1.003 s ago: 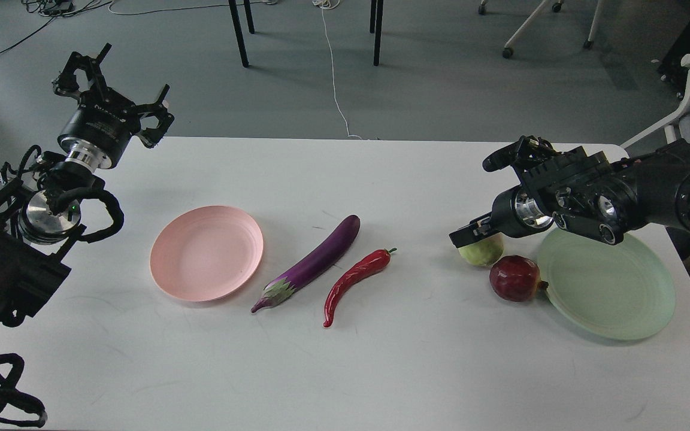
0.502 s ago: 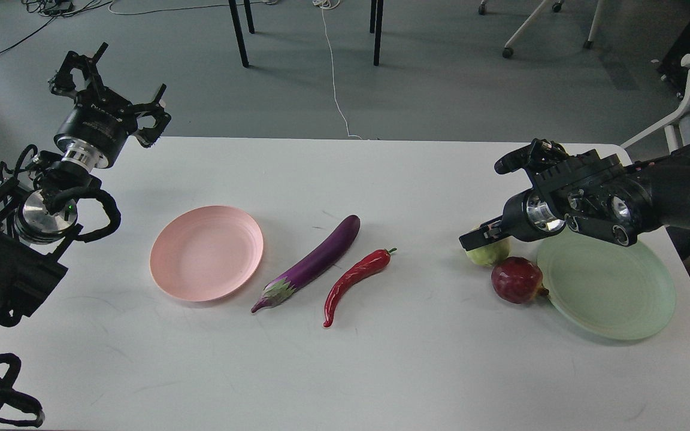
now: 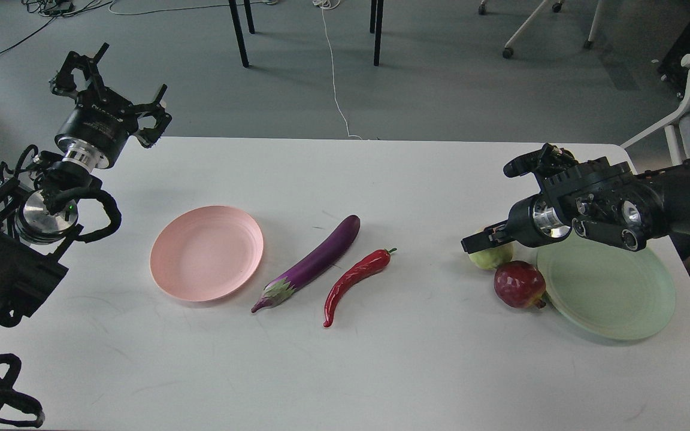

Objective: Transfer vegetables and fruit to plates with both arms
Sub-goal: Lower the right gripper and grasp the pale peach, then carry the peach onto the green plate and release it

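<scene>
The wide white table (image 3: 345,371) is offering plenty of bare room in front. The pale green round plate (image 3: 611,293) is sitting near the right edge, the pale pink round plate (image 3: 206,252) left of centre. Between them are lying the long purple eggplant (image 3: 315,262) and curved red chili pepper (image 3: 354,276), both looking smooth, light, best pinched mid-body. The dark red pomegranate-like fruit (image 3: 518,284) is touching the green plate; the yellow-green round fruit (image 3: 490,257) looks rollable. The right gripper (image 3: 481,240) is hovering over it, grip unclear; the left gripper (image 3: 108,84) is hanging spread, empty.
</scene>
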`<state>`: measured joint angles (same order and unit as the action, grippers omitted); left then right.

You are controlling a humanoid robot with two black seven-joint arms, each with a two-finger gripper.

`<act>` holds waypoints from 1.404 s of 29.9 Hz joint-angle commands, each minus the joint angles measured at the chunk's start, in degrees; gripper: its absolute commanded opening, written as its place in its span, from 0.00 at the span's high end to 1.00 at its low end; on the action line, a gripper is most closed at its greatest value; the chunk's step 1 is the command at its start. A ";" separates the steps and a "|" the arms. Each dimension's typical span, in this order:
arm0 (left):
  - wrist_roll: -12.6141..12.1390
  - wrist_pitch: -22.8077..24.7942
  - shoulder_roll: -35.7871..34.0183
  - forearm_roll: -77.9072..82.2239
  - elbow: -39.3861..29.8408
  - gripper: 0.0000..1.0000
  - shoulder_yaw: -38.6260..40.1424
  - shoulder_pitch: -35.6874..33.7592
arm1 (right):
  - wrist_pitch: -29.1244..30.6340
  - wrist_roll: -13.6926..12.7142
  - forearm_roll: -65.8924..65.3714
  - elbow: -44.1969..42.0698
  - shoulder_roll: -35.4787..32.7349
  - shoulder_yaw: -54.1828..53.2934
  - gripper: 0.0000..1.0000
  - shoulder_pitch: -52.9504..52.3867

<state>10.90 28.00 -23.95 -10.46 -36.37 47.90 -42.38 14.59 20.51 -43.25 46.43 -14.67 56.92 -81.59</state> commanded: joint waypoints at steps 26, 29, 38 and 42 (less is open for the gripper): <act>0.00 0.00 -0.57 0.00 -0.46 0.01 0.09 -0.07 | 0.88 -1.61 -1.23 8.50 -15.72 -1.72 0.34 -10.88; -0.08 0.00 -0.57 0.00 -0.55 0.01 0.09 -0.07 | 0.52 -1.61 -1.58 12.27 -22.23 -1.72 0.34 -9.91; -0.17 0.00 0.04 0.00 -0.55 0.01 0.00 -0.07 | -5.36 -1.52 -1.75 16.68 -29.45 -1.81 0.33 -3.41; -0.17 0.00 0.22 0.00 -0.55 0.01 0.00 -0.16 | -7.56 -1.61 -1.66 16.68 -28.84 -1.90 0.32 -0.86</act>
<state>10.73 28.00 -23.82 -10.46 -36.92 47.90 -42.51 8.45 18.97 -44.96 63.10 -43.89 55.06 -84.22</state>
